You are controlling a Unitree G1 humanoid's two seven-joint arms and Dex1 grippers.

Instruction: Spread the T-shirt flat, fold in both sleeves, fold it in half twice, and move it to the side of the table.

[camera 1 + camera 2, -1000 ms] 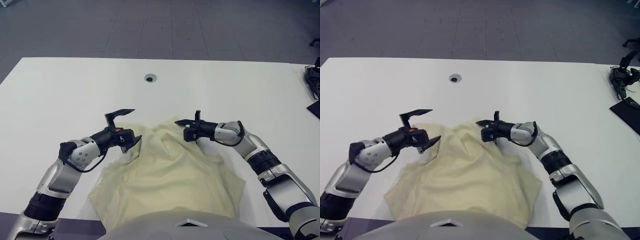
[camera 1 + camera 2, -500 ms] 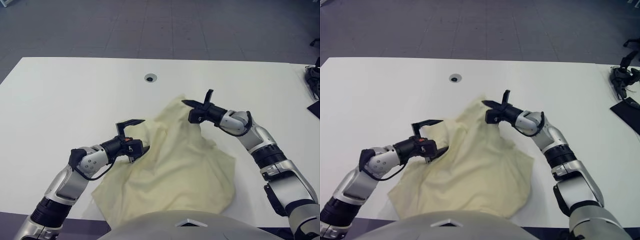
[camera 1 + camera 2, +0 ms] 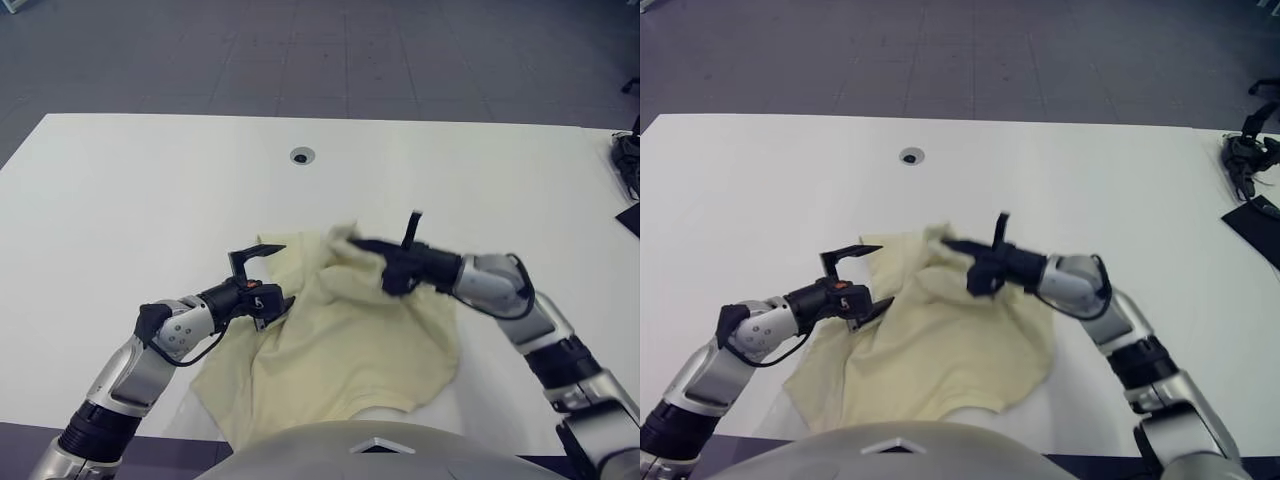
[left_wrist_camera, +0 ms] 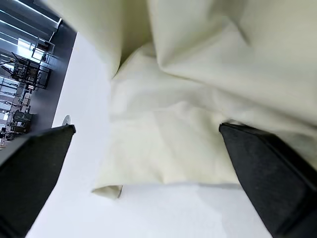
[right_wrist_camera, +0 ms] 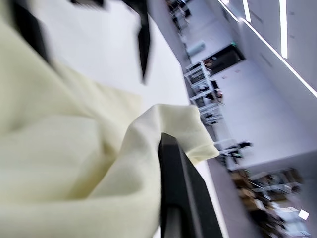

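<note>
A white table (image 3: 120, 180) bears a round grommet (image 3: 301, 156) and, at its right edge, perhaps black cables (image 3: 1245, 150).

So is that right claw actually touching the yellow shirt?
Touching. The right wrist view shows the T-shirt pinched between the right gripper's fingers, with the cloth lying directly against them.

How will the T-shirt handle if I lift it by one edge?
Probably floppy: the T-shirt lies in soft creases and hangs from the shut fingers of the right gripper. Likely light, since the fingertips hold up a fold. Pushed, it would probably bunch on the table rather than slide whole.
</note>
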